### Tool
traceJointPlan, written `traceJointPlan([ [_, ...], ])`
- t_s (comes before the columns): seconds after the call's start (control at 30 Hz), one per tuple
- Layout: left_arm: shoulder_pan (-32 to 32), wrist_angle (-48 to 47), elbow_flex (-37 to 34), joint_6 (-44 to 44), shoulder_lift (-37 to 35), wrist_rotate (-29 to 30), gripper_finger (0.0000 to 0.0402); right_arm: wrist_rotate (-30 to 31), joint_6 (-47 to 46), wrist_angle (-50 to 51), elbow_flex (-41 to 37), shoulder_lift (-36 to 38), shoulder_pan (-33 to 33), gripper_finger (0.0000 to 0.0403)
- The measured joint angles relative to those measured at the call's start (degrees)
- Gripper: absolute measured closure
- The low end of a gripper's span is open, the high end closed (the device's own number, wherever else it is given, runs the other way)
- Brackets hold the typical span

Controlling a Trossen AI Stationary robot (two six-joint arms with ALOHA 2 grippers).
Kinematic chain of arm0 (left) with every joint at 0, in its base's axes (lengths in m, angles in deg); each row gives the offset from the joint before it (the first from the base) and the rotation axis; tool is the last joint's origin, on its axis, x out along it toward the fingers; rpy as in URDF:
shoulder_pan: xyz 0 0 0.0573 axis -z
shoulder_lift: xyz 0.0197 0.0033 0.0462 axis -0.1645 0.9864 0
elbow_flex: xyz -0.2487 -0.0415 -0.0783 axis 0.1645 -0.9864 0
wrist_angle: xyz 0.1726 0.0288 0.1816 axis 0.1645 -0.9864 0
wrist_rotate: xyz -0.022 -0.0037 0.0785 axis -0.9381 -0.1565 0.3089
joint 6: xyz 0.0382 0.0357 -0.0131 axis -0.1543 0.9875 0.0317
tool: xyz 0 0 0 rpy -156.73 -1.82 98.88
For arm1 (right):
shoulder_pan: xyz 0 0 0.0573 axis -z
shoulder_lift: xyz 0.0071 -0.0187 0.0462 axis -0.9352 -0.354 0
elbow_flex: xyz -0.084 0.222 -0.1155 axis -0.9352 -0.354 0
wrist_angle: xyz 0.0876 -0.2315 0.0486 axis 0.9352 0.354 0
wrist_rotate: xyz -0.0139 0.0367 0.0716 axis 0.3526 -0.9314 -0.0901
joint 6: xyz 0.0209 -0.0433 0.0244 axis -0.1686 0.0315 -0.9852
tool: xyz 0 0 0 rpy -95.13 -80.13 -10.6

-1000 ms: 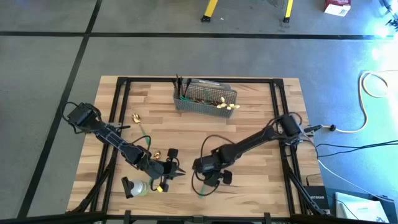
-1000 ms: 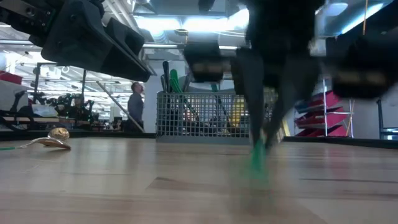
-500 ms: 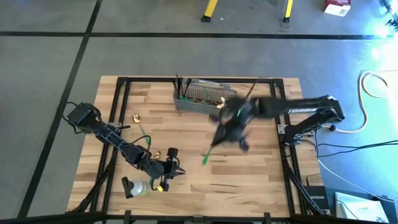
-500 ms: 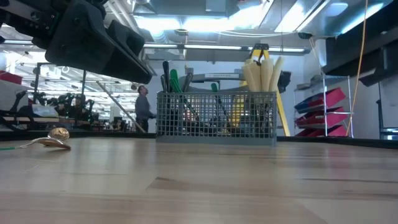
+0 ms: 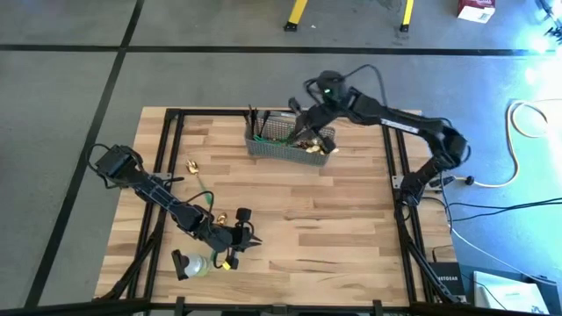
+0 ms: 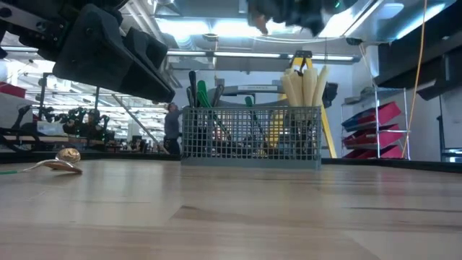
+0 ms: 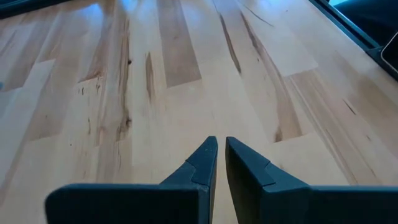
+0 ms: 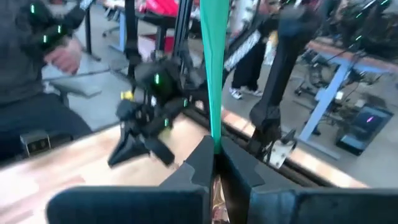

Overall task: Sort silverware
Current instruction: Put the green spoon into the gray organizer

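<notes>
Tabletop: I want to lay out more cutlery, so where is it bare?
Bare wood runs from the grey wire mesh basket forward to the front edge and across the right half. Crowded: the front-left corner, around the shut left gripper, gold spoons and pale bottle.

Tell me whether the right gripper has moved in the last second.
Yes. The right gripper, clamping a green-handled piece, has gone from the table's near middle to above the wire basket at the far edge.

A grey wire mesh basket [image 5: 290, 139] stands near the far edge of the wooden table [image 5: 351, 219]. A white cable [image 5: 518, 123] lies coiled on the grey floor [image 5: 70, 88] beside the table. A person [image 6: 172, 126] stands in the room behind the basket.
</notes>
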Motion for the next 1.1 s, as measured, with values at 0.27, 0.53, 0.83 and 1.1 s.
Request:
traceJointPlan([
  [0.27, 0.0, -0.69, 0.0, -0.15, 0.0, 0.37, 0.0384, 1.3, 4.11, 2.69, -0.36, -7.29, 5.23, 0.0403],
  [0.53, 0.0, -0.12, 0.0, 0.06, 4.14, 2.66, 0.0384, 7.3, 4.38, 4.74, -4.56, -7.54, 9.61, 0.0403],
  [0.83, 0.01, 4.8, 0.0, -0.7, 7.58, 2.57, 0.0384, 14.25, 8.5, 10.78, -5.33, -7.54, 9.99, 0.0399],
  [1.1, 0.0, 5.59, 0.0, -0.34, 7.58, 2.5, 0.0384, 15.65, 8.5, 11.18, -5.33, -7.47, 9.91, 0.0375],
])
